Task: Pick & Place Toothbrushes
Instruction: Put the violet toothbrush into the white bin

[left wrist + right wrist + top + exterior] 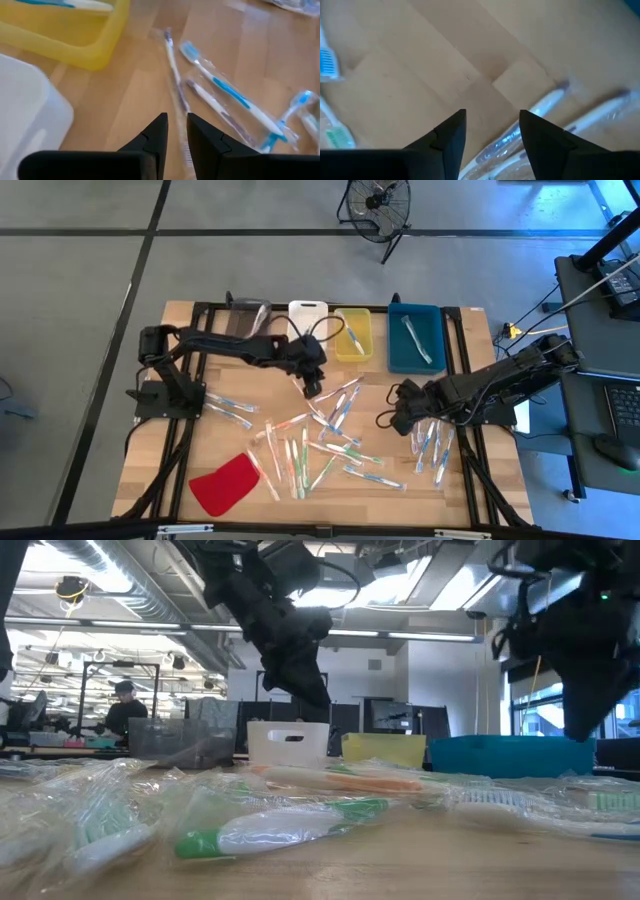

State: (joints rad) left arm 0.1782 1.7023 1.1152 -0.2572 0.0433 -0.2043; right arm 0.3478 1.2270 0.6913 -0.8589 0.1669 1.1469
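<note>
- While the toothbrushes (330,445) lie scattered mid-tabletop, the left hand (312,386), nearly closed on a toothbrush, hovers just far-left of them.
- Nearest brush (176,70) runs lengthwise ahead.
- Right hand (402,420) waits open, empty.

arms: two, matte black, jointed segments | cabling: black loop over left arm | left tool (174,137): two dark wedge fingers, notched inner edges | right tool (491,132): same, dark tapered fingers
</note>
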